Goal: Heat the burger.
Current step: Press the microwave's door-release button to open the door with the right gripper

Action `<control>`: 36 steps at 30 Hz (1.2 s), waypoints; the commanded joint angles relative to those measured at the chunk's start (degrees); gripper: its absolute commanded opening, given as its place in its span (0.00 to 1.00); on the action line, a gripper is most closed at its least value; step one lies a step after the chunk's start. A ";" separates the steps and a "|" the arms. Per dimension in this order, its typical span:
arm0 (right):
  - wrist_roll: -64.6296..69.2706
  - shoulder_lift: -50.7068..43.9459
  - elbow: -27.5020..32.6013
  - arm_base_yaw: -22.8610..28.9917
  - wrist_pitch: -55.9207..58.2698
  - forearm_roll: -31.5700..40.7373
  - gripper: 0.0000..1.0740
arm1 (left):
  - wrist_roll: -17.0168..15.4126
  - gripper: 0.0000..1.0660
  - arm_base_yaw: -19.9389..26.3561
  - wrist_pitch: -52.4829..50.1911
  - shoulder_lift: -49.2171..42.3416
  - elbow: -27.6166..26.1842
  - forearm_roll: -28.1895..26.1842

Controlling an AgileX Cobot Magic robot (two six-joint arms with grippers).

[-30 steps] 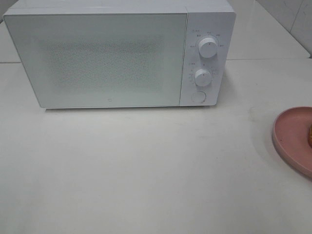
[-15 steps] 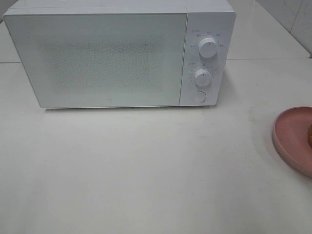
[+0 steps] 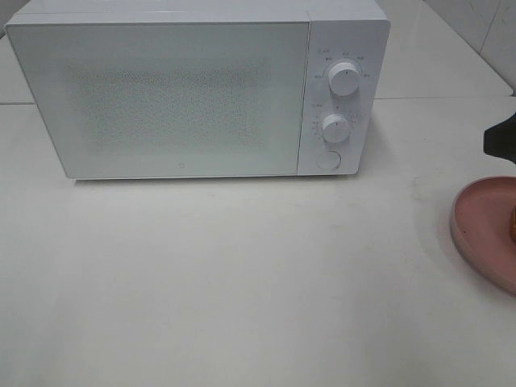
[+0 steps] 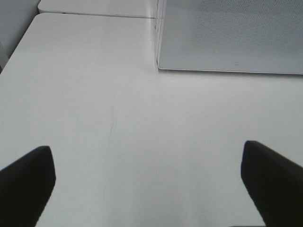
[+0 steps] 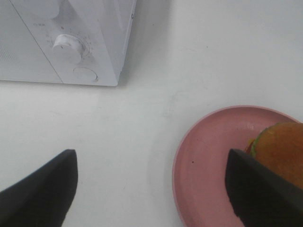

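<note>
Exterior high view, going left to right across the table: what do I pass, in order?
microwave door -> control panel with its two knobs and round button -> pink plate -> burger, only a sliver at the frame edge.

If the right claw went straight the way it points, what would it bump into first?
Probably the table, just beside the pink plate's rim, though depth is unclear. The right claw is open, and the burger sits off toward one finger.
</note>
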 commanded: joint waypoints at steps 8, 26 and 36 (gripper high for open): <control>-0.06 9.17 3.09 2.06 -19.54 1.03 0.74 | 0.00 0.96 -0.34 -0.29 0.00 0.00 -0.29; -15.01 29.91 6.70 15.87 -49.39 17.82 0.71 | 0.00 0.96 -0.34 -0.29 0.00 0.00 -0.29; -20.57 36.55 6.70 22.00 -61.36 26.70 0.71 | 0.00 0.96 -0.34 -0.29 0.00 0.00 -0.29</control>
